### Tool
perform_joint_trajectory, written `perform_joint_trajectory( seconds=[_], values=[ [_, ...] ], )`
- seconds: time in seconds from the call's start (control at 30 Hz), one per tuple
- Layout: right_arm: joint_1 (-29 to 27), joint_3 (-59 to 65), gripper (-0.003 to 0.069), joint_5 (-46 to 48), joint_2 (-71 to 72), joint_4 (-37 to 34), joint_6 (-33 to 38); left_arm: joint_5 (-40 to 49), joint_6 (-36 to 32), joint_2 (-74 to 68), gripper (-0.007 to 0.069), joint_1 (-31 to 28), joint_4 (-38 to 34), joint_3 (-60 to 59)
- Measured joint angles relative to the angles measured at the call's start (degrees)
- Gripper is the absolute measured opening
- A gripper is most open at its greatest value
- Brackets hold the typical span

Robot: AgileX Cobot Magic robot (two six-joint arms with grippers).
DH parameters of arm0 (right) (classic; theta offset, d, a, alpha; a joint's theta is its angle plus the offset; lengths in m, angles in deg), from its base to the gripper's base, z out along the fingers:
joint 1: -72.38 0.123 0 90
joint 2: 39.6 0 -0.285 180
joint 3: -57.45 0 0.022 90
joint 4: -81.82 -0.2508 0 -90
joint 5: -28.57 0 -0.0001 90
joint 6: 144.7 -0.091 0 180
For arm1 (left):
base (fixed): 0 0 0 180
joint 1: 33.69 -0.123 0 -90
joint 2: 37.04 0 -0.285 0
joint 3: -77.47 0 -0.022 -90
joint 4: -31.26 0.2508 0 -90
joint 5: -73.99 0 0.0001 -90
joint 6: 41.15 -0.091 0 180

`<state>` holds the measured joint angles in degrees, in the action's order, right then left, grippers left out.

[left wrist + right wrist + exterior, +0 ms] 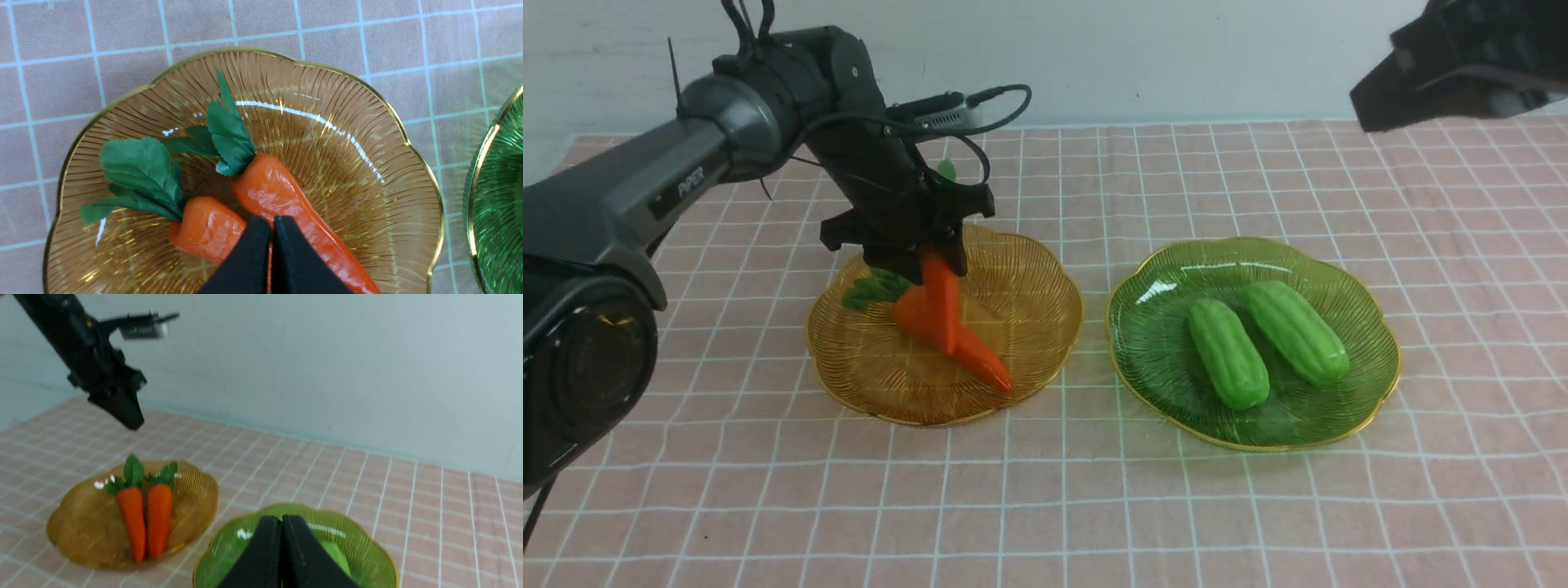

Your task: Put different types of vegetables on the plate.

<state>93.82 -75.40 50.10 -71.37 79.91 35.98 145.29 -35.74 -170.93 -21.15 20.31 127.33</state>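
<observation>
Left pincer [271, 222], jaws pressed together and holding nothing, is hovering just over the two carrots [282, 200] lying on the amber plate [367, 134]; light, stiff and glossy-slick, they are likely wanting a mid-body grip.

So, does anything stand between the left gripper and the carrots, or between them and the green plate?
Nothing visible does. The left gripper hangs shut above the two carrots on the amber plate. Only tablecloth lies between that plate and the green plate, where two gourds leave the left side free.
</observation>
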Motion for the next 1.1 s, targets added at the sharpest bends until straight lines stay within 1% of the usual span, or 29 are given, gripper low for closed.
perform_joint_trajectory(
  seconds=[0.07, 0.17, 0.57, 0.7, 0.77, 0.83, 1.0, 1.1],
  values=[
    [0.0, 2.8, -0.0015, -6.6, 0.1, 0.0, 0.0, 0.0, -0.1, 0.0, -0.0004, 0.0, 0.0, 0.0],
    [0.0, 4.9, -0.0015, -10.7, 0.3, 0.0, -0.1, 0.0, -0.2, 0.0, -0.0004, 0.0, 0.1, 0.0],
    [0.0, 5.5, -0.0015, -8.2, 0.3, 0.0, -0.1, 0.1, -1.0, 2.5, -0.0004, 0.0, 0.1, -0.2],
    [-0.3, 8.4, -0.0015, -8.1, 3.1, 0.5, -0.1, 0.1, -1.7, 4.1, -0.0004, 0.0, 0.1, -0.2],
    [-2.5, 11.1, -0.0015, -8.2, 6.0, 0.6, -0.1, 0.1, -2.6, 4.1, -0.0004, 0.0, 0.1, -0.2],
    [-7.3, 15.4, -0.0015, -8.2, 9.9, 0.6, -0.1, 0.1, -3.5, 4.1, -0.0004, 0.0, 0.2, -0.2],
    [-16.2, 25.3, -0.0015, -7.7, 18.9, 0.6, -0.1, 0.2, -6.4, 4.3, -0.0004, 0.0, 0.3, -0.2],
    [-18.9, 30.2, -0.0015, -6.6, 22.7, 0.6, -0.1, 0.2, -7.6, 6.1, -0.0004, 0.0, 0.3, -1.0]
  ],
)
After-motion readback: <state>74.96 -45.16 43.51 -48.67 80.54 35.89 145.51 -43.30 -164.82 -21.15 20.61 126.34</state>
